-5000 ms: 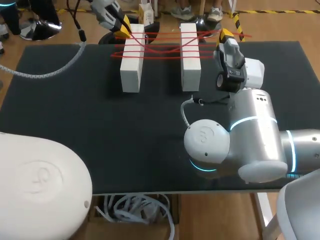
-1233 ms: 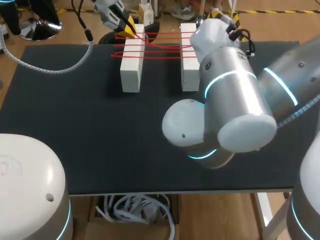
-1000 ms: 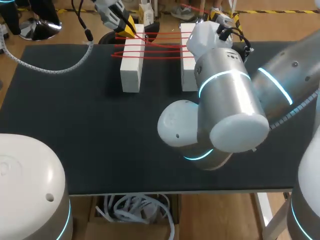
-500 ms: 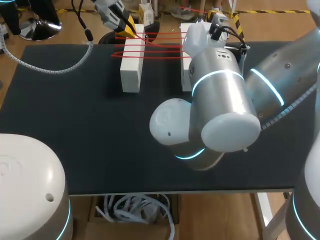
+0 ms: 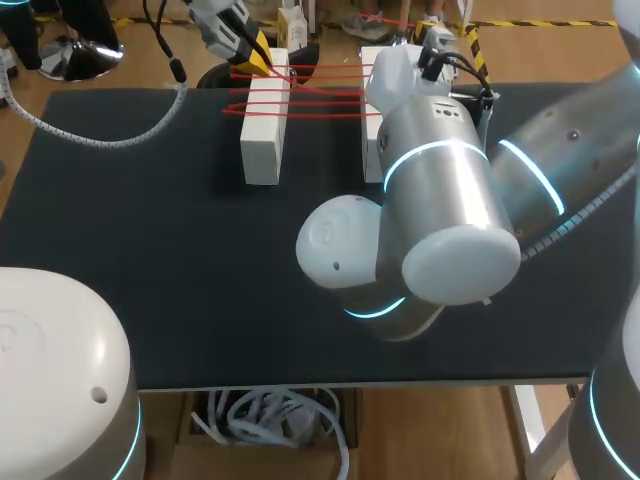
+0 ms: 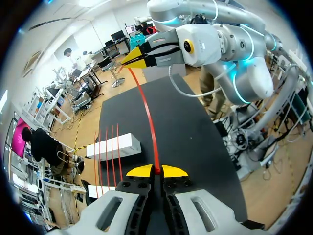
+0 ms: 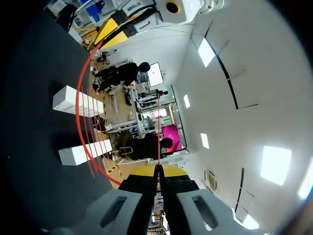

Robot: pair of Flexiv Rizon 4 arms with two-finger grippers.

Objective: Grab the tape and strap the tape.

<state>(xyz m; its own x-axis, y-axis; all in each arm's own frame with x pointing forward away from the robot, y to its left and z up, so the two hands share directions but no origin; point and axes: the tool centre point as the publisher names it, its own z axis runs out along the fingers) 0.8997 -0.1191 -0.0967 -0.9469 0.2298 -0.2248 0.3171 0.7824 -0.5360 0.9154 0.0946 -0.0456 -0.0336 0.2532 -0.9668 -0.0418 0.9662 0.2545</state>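
Two white blocks stand on the black table [image 5: 150, 250]: the left block [image 5: 263, 130] in full view, the right block [image 5: 372, 155] partly behind my right arm. Thin red tape [image 5: 320, 72] runs in several strands across both. My left gripper [image 5: 252, 52] sits at the left block's far end, shut on the tape [image 6: 149, 122]. In the left wrist view its gripper [image 6: 156, 171] pinches the strand, which leads ahead to my right gripper [image 6: 134, 58]. My right gripper [image 5: 428, 32] is beyond the right block's far end, shut on the tape [image 7: 158, 132] between its tips [image 7: 157, 169].
My right arm's large elbow [image 5: 430, 230] hangs over the table's middle right and hides that part. A grey cable [image 5: 110, 135] from my left arm loops over the far left corner. Bare mat lies near the front edge.
My right arm's elbow has swung a little to the left, with its gripper staying behind the right block. The left arm and the blocks have kept still.
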